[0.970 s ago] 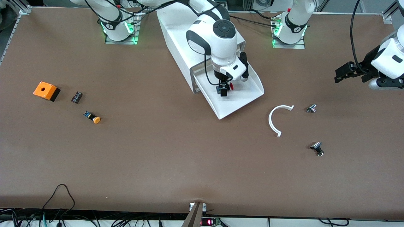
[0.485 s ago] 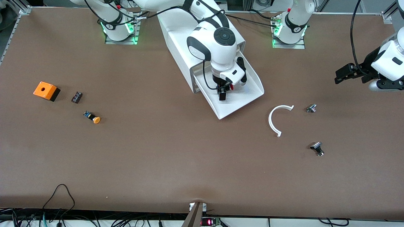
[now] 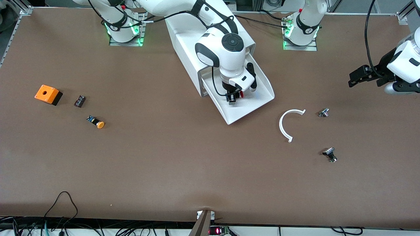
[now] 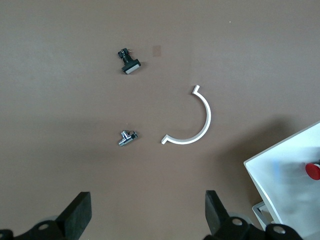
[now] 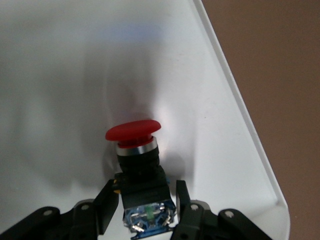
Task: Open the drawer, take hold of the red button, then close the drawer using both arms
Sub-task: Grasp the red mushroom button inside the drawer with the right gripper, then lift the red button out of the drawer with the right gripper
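The right gripper [image 5: 145, 200] is closing on the button [image 5: 137, 165] inside the open drawer [image 3: 259, 98], red cap pointing straight out from the fingertips; the left gripper [image 4: 147, 212] waits wide open.

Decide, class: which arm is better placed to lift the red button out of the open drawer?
The right arm. Its end effector is down in the drawer with fingers closing on the button. The left end effector hangs open over the table's left-arm end.

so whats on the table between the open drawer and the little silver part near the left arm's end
The front view shows a white curved plastic strip on the table between the drawer and the small silver part.
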### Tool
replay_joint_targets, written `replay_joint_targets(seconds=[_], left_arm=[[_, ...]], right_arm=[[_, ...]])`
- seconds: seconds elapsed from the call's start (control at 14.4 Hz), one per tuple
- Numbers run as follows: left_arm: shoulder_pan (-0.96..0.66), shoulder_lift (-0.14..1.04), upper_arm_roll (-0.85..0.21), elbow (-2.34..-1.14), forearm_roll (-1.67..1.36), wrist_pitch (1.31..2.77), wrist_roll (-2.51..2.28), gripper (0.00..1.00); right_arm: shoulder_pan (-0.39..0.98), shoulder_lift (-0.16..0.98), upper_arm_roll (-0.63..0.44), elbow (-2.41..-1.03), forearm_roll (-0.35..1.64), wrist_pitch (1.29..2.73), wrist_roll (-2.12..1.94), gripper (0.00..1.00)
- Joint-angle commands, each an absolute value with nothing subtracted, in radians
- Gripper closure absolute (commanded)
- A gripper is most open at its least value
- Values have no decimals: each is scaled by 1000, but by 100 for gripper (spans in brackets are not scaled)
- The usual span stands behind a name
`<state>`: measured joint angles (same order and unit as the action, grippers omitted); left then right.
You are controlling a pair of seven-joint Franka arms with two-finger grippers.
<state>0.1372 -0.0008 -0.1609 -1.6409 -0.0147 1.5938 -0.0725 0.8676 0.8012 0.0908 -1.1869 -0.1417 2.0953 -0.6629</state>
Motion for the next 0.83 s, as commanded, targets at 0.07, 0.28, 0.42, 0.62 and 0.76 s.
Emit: replay_joint_targets(seconds=[0.07, 0.28, 0.42, 0.62, 0.76], left_arm=[[138, 15, -167, -1608, 9, 1572, -78, 0], [132, 17, -170, -1606, 12, 1572, -72, 0], [130, 17, -170, -1606, 12, 1572, -75, 0], [130, 17, -170, -1606, 11, 1572, -78, 0], [132, 18, -169, -1606, 11, 1571, -74, 0]], right_arm=[[865, 813, 91, -1151, -156, 2099, -658, 64], [853, 773, 80, -1149, -150, 2060, -663, 68], [816, 704, 83, -1152, -135, 2051, -646, 68], [767, 614, 25, -1216, -56, 2062, -640, 68], [707, 568, -8, -1293, 24, 2066, -617, 68]])
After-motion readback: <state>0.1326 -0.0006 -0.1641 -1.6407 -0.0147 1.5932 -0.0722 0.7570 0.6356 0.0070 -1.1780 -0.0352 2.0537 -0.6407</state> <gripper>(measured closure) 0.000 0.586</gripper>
